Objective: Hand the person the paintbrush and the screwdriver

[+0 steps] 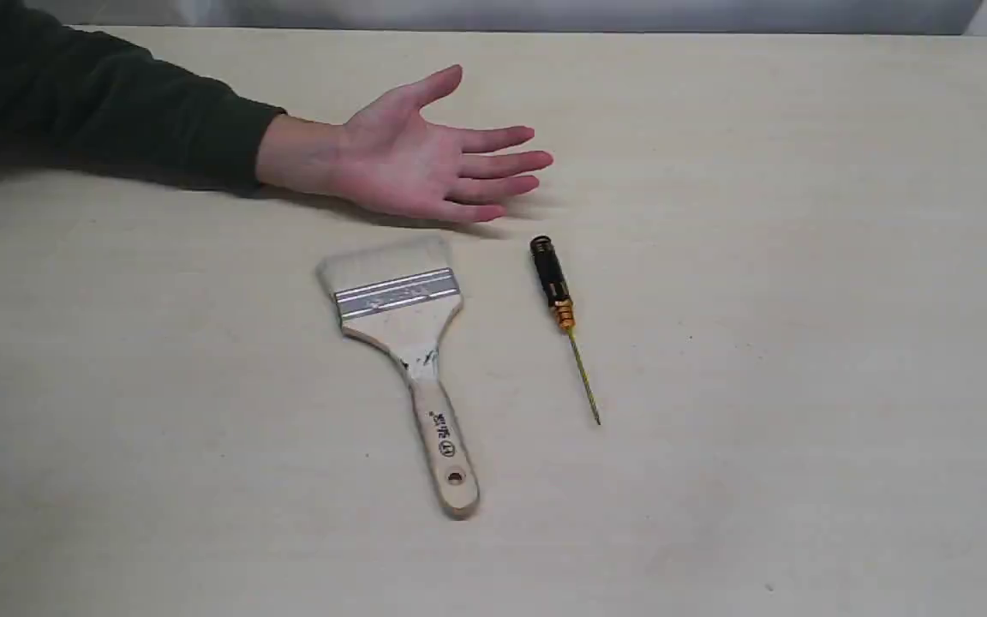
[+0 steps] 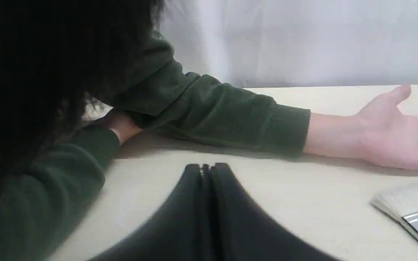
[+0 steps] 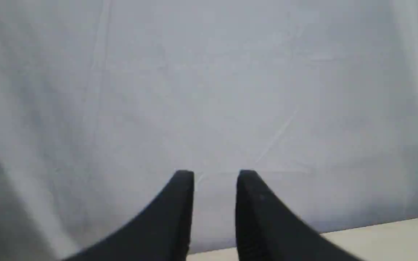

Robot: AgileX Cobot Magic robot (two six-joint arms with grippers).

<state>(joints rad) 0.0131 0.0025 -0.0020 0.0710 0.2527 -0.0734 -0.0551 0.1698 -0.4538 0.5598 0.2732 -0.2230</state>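
Observation:
The paintbrush lies flat mid-table, pale bristles toward the person, wooden handle toward the near edge; its bristle corner shows in the left wrist view. Just right of it lies the screwdriver, black handle toward the person, thin gold shaft pointing to the near edge. The person's hand rests palm-up behind both tools, dark green sleeve to the left, and shows again as the hand. Neither gripper appears in the exterior view. My left gripper is shut and empty, low over the table. My right gripper is open, facing a white backdrop.
The pale wooden table spreads wide to the right and toward the near edge. A white curtain hangs behind the table. The person's dark hair and second sleeved arm fill one side of the left wrist view.

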